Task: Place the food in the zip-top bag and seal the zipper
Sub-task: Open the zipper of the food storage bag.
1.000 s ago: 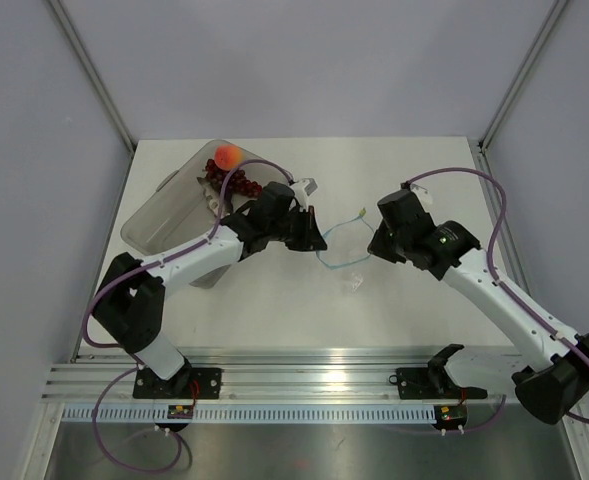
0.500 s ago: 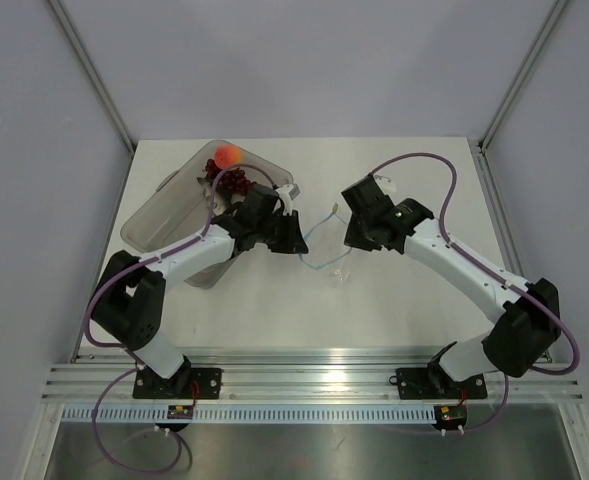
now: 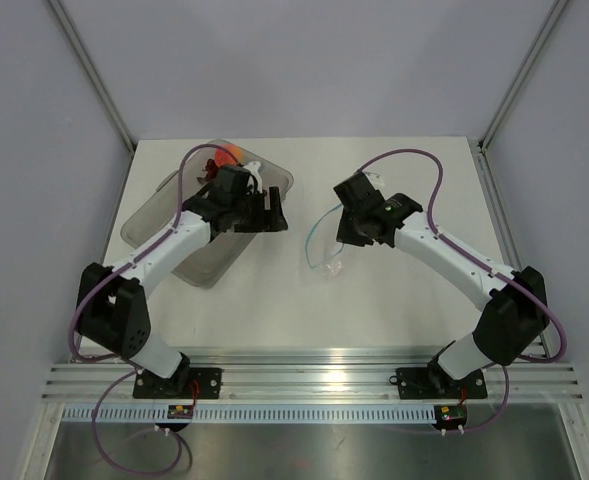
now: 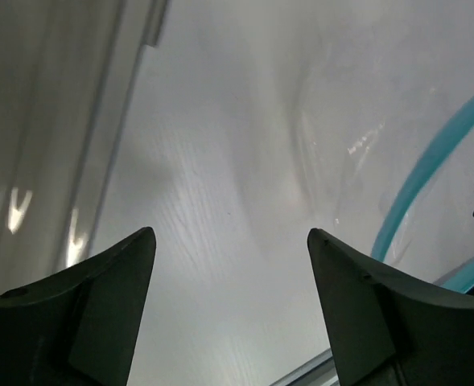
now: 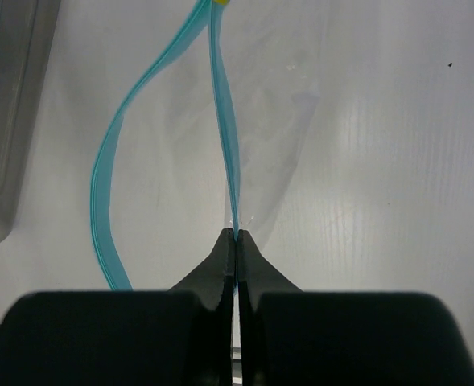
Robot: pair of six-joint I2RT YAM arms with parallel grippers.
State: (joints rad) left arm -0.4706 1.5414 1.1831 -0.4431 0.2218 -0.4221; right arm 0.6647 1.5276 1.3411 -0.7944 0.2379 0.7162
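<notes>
The zip-top bag hangs clear and crinkly near the table's middle, its mouth gaping. My right gripper is shut on one strip of the teal zipper, and the other strip bows away to the left. My left gripper stands open with nothing between its fingers, left of the bag beside the tray's rim. The orange peach lies in the tray's far end, partly behind the left arm. Only a dark red bit of the grapes shows beside that arm.
A large translucent grey tray lies slanted at the table's left, under the left arm. Its wall fills the left of the left wrist view. Purple cables loop over both arms. Metal frame posts rise at the back corners.
My left gripper has opened, let go of the bag's edge and drawn back left to the tray. The right arm has carried the bag leftward, still shut on the zipper.
</notes>
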